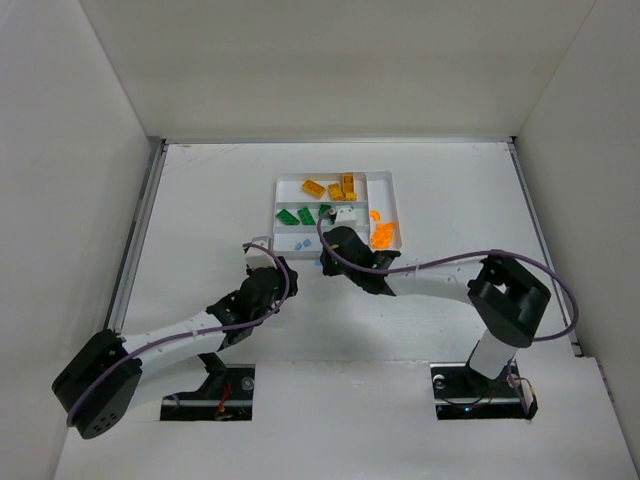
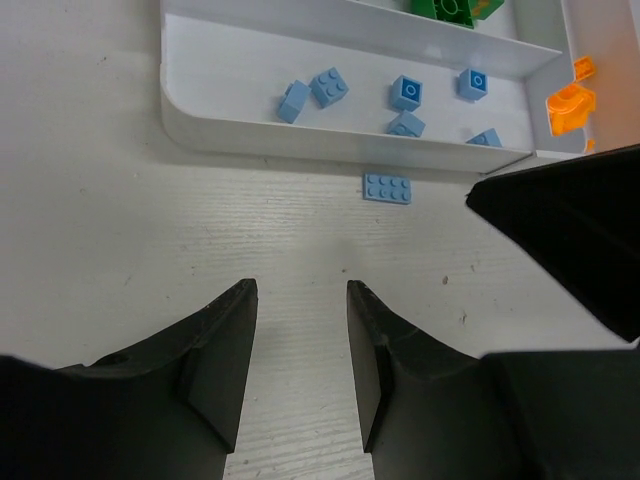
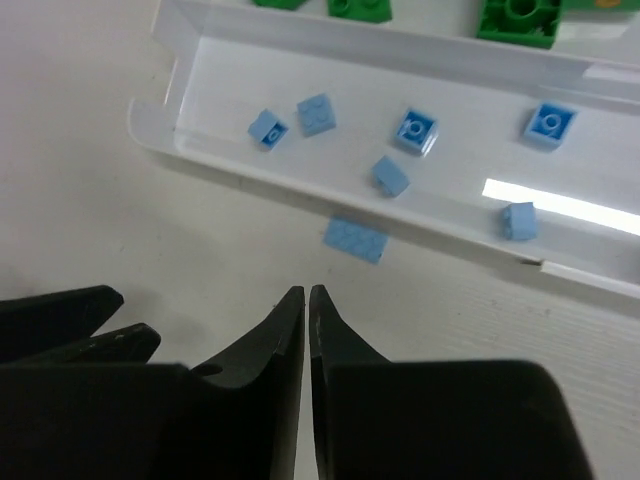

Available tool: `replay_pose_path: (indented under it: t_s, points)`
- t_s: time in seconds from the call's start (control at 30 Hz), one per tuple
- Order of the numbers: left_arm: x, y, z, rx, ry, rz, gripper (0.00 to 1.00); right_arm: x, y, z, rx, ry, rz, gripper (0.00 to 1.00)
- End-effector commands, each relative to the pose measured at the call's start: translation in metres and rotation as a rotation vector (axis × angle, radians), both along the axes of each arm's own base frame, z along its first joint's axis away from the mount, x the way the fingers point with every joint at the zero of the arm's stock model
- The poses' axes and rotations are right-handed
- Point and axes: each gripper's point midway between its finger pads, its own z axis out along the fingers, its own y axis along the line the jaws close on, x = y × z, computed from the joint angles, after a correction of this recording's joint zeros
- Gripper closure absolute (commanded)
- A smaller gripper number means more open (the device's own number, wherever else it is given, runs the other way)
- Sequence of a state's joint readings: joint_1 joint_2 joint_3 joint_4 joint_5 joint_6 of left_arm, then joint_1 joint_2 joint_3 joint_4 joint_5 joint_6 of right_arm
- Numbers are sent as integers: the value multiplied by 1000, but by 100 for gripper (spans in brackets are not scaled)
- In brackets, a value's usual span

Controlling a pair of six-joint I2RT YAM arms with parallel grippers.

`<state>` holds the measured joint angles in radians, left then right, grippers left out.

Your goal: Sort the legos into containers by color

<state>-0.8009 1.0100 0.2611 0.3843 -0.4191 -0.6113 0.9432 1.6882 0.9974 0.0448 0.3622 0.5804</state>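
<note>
white table with the compartmented tray (colours largely separated inside). the left gripper is shown with fingers apart and empty, the right gripper with fingers pressed together. one flat light-blue lego is seen on the table just outside the tray's near wall, long axis along that wall; it is judged nearer the right gripper, just ahead.
</note>
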Motion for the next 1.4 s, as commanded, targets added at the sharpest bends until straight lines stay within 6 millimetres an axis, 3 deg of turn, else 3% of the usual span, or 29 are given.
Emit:
replay_pose_path:
  t_s: [0.0, 0.33, 0.63, 0.8, 1.03, 1.17, 1.37]
  points:
    - [8, -5, 19, -43, -46, 7, 62, 8, 11, -10, 20, -12, -18, 91]
    - [5, -2, 15, -41, -37, 10, 62, 18, 20, -27, 24, -26, -37, 97]
    - [6, -6, 16, -41, -39, 1, 62, 31, 14, -45, -32, -44, -95, 96]
    - [6, -4, 18, -42, -46, 5, 62, 27, 9, -56, -63, -44, -111, 96]
    - [6, -4, 18, -45, -44, 11, 62, -6, 6, -43, -31, -56, -106, 95]
    - [8, -11, 17, -32, -39, -5, 62, 1, 4, -32, -27, -85, -126, 95]
    - [7, -13, 18, -34, -47, -12, 62, 31, 5, -31, 2, -122, -174, 95]
